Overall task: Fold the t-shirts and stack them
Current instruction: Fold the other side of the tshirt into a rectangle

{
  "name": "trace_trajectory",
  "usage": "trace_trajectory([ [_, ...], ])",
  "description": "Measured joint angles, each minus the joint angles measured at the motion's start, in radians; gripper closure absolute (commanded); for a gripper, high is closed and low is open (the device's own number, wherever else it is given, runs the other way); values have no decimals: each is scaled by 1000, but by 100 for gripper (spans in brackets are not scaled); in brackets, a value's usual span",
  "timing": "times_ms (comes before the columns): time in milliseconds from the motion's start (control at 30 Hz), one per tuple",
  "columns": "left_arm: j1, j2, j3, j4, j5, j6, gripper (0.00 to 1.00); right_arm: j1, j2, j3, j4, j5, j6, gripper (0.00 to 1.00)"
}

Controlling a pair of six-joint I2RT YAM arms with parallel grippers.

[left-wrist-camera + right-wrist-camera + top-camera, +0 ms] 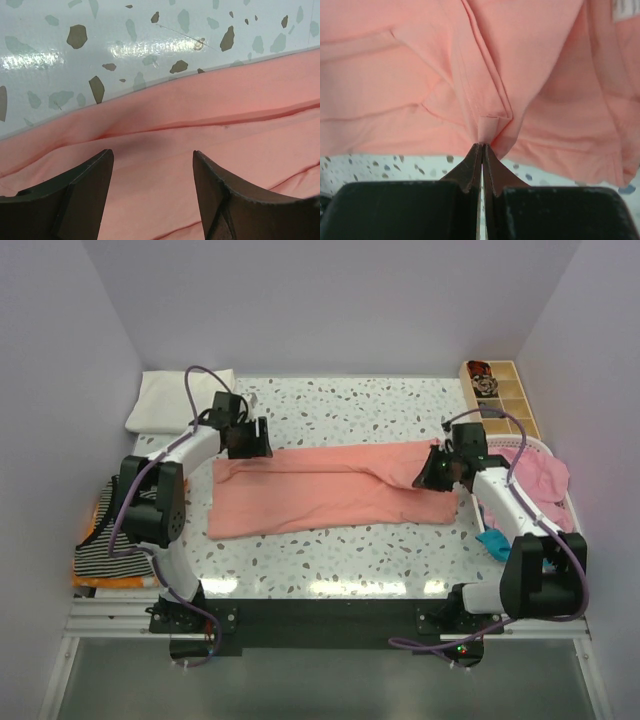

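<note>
At the far left of the speckled counter [350,555], a black-and-white striped t-shirt [100,540] lies in a heap at the edge, and a folded white cloth [175,400] sits in the back corner.

Just right of these, the left tool [152,160] hangs over the far left corner of the salmon-pink t-shirt [320,495]. Its fingers are spread wide with nothing between them, and I cannot tell whether they touch the cloth.

The salmon-pink t-shirt lies stretched across the middle of the counter as a long, narrow band folded lengthwise, with creases running along it.

At its right end, the right tool [482,147] has its fingers pressed together, pinching a small bunched fold of the shirt near a seam. A white label [625,10] shows at the edge of the wrist view.

Further right, a teal cloth [493,543] lies beside the right arm, and a pink garment [545,480] fills a basket [533,444]. A wooden compartment box [500,395] stands in the back right corner.
</note>
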Motion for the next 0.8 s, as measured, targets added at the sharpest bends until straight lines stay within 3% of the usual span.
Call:
trace_trajectory([
  [100,-11,0,0,1,0,0,31,14,-28,-80,-71,-29,-25,98],
  [133,-14,0,0,1,0,0,31,17,-36,-108,-94,-40,-32,88],
  [167,-19,0,-1,1,2,0,31,19,-44,-130,-119,-53,-38,64],
  [267,-26,0,-1,1,3,0,31,22,-76,-166,-191,-49,-36,44],
  [400,-27,0,-1,1,4,0,31,23,-177,-161,-179,-9,-1,39],
  [500,-27,0,-1,1,5,0,31,23,-185,-121,-117,35,24,43],
  [667,-28,0,-1,0,8,0,31,23,61,26,50,52,36,49],
  [800,-28,0,-1,1,8,0,31,23,253,46,178,44,36,51],
])
